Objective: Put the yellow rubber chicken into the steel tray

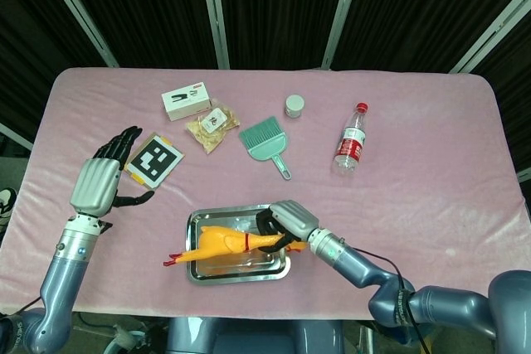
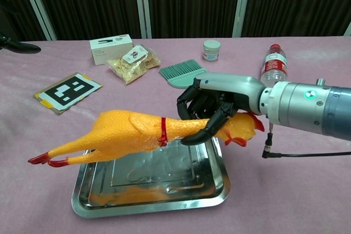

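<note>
Above the steel tray point(image 2: 219, 184), the yellow rubber chicken point(image 2: 129, 132) is hanging lengthwise, clear of the metal, its red feet poking out past the tray's left rim. The right hand point(image 2: 211, 105) is gripping it around the neck, just behind the red collar, with the head sticking out beyond the fingers on the far side. Off to the side, the left hand point(image 1: 104, 180) is hovering with fingers spread wide, holding nothing, beside the black-and-white marker card point(image 1: 156, 159). From where I'm standing, the risk is the length: the bird looks longer than the tray, so if it is let go as it lies, the legs may be draping over the rim, or the springy body may be bouncing and sliding out. Angling it corner to corner looks safer. Counting what is lying on the pink cloth: one tray, one marker card, one small white box point(image 1: 184, 100), one bag of snacks point(image 1: 212, 128), one green hand brush point(image 1: 265, 143), one small lidded jar point(image 1: 294, 105) and one water bottle point(image 1: 351, 140).
</note>
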Motion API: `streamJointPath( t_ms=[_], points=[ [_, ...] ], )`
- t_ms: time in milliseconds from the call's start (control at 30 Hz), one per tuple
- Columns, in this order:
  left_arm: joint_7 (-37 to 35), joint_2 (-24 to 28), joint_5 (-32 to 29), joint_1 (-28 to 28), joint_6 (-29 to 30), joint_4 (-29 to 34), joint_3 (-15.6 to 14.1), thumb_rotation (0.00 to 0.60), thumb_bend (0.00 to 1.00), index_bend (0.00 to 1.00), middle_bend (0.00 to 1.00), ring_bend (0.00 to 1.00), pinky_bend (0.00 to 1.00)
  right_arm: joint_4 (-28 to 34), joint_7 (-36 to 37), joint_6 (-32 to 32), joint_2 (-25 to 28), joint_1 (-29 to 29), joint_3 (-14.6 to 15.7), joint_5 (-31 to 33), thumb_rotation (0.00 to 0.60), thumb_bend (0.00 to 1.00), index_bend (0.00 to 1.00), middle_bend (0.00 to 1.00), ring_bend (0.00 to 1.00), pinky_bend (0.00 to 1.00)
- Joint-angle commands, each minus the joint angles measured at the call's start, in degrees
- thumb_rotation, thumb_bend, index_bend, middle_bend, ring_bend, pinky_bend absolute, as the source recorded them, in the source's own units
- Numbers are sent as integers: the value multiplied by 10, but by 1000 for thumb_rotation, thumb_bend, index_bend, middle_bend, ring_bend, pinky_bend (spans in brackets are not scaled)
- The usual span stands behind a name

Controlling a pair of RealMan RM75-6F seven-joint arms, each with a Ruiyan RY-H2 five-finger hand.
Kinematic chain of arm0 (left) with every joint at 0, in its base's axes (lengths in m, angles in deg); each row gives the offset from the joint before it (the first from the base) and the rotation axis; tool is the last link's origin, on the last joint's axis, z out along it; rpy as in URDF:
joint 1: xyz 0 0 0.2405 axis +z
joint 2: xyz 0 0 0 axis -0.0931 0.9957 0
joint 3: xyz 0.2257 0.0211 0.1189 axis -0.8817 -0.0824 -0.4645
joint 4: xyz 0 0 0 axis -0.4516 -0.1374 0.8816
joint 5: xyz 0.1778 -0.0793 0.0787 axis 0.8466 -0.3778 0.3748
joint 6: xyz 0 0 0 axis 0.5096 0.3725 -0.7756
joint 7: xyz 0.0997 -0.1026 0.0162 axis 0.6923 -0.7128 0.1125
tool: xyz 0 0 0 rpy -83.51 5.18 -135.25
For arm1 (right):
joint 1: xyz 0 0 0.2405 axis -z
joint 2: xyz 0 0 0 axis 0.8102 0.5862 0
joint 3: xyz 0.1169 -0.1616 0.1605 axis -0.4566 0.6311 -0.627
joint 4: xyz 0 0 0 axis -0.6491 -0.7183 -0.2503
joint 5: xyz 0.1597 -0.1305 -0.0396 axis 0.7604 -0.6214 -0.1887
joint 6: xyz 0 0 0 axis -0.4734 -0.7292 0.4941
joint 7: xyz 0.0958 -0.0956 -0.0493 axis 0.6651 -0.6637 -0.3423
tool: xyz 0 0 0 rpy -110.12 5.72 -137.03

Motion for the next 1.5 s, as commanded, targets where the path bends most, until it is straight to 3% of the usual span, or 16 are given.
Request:
streamJointPath(
  t_ms=[33,133,267,400,500,600,733,1100,1333,1433,1500],
  points=[
    [-1,0,-1,1,-2,-2,0,593,0,0,40,94,206,-7,-16,3,-11,-4,-3,10,600,248,986,843,717,824],
    [-3,-1,-1,2,-5,-4,1,594,0,0,40,94,206,-12,-28,3,-15,-6,-4,15,600,247,907,773,651,751],
    [-6,-2,-3,3,-8,-7,2,594,0,0,39,94,205,-8,-33,10,-9,-8,1,11,600,248,738,624,510,576],
    [-6,-3,-3,4,-8,-7,5,592,0,0,38,94,205,2,-35,29,3,-16,9,3,600,248,428,430,302,378],
    [-4,-3,-1,4,-8,-6,6,592,0,0,36,94,205,10,-37,47,14,-24,13,0,600,242,250,322,191,290],
    [-4,-3,-2,6,-7,-5,8,592,0,0,32,80,205,15,-35,51,19,-27,12,2,600,180,116,220,98,207],
    [-5,-2,-4,7,-8,-5,10,594,0,0,25,66,197,18,-32,46,21,-26,8,3,600,94,18,143,30,135],
    [-10,-2,-2,9,-9,-4,14,593,0,0,22,66,191,24,-26,29,23,-23,2,2,600,15,0,62,0,64],
    [-12,0,-4,11,-8,-7,17,591,0,0,23,66,191,38,-18,-1,41,-12,-9,-4,600,10,0,57,1,74],
    [-15,4,-5,13,-7,-7,19,597,0,0,26,66,191,49,-12,-37,63,4,-16,-13,600,14,55,132,76,163],
    [-13,6,-4,17,-1,-10,19,599,0,0,27,66,190,54,-4,-67,78,19,-21,-17,600,74,192,243,187,260]
  ],
)
